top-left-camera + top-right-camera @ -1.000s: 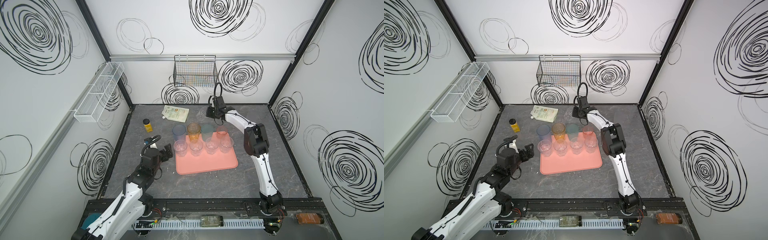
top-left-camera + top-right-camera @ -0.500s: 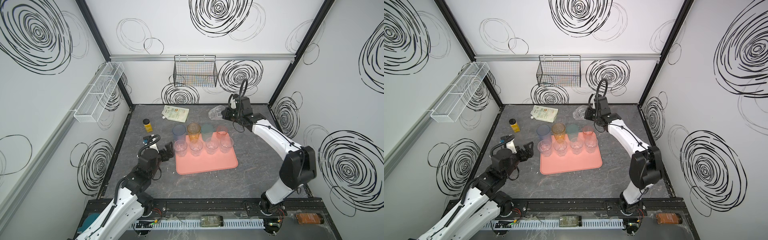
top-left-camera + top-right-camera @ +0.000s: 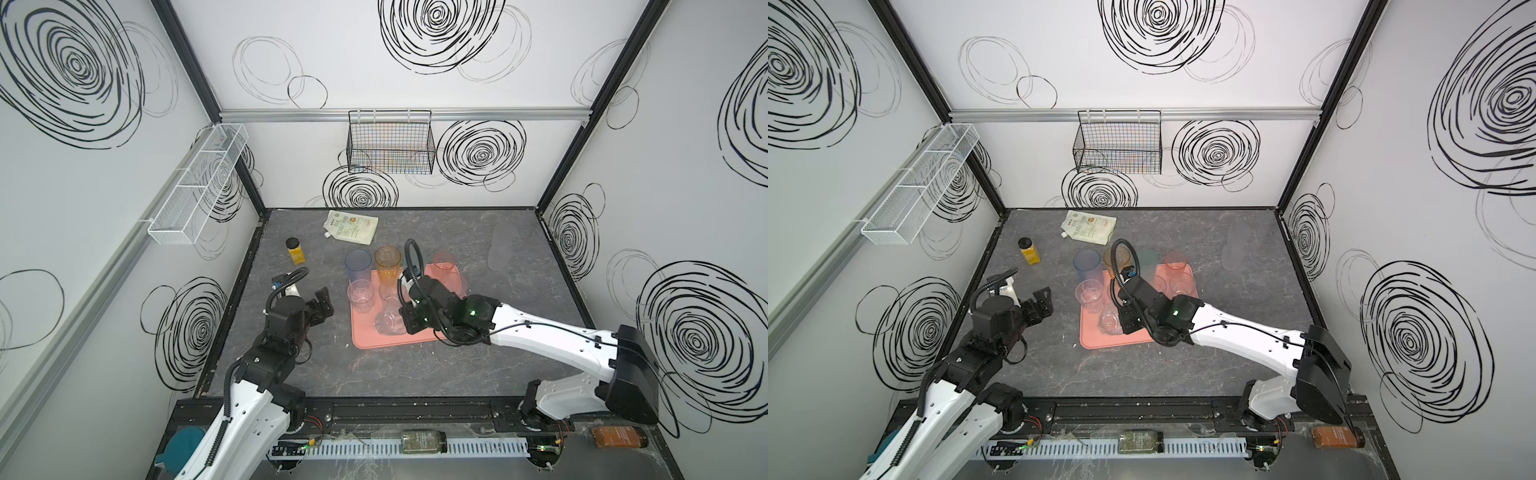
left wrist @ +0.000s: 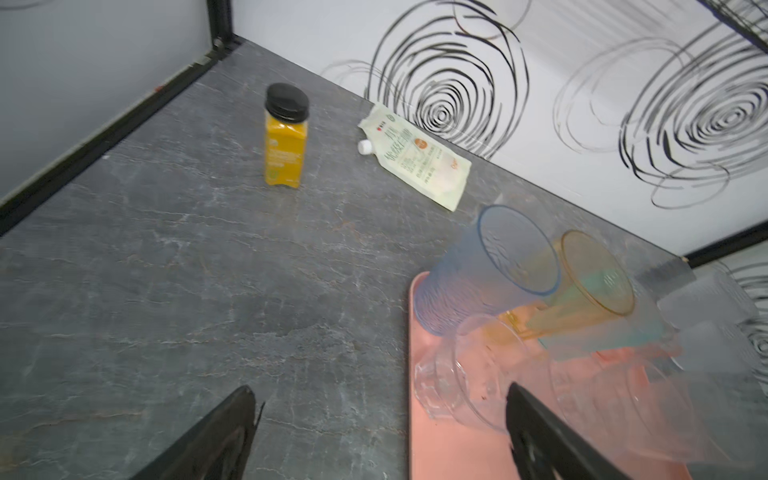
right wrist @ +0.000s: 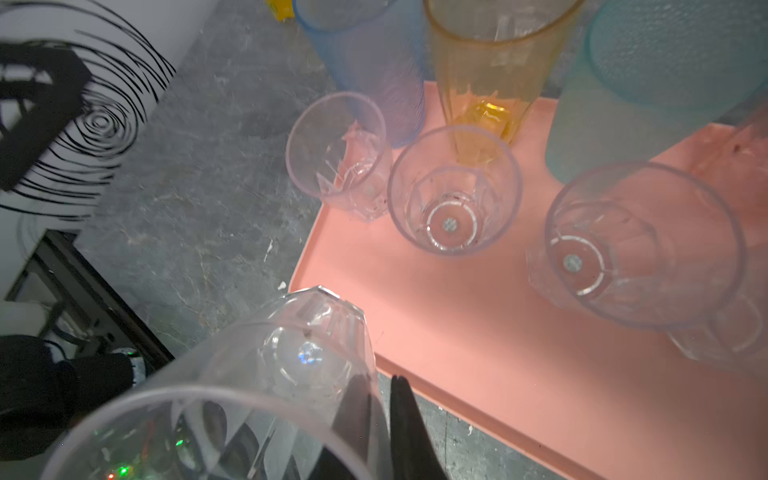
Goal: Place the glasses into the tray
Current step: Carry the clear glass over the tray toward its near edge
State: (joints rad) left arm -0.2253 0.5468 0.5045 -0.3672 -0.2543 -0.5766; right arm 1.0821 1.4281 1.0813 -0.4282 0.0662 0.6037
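Now the clear glass (image 5: 270,353), probably light and slick, sits rim-pinched between the right fingers (image 5: 405,424); left fingers (image 4: 208,440) gape empty.

4 tinted glasses (image 5: 490,62), 5 clr glasses (image 5: 453,191), 1 tray (image 5: 478,332), 1 btl (image 4: 286,137), 1 pouch (image 4: 419,162).

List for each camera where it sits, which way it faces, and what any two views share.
Both top views: high at the front, looking down on the table, left gripper and right gripper.
Left wrist: low beside the tray, facing the yellow bottle; its open fingers show.
Right wrist: above the tray, looking down; its fingers pinch a clear faceted glass.
Shared: both wrist views show the blue tumbler.
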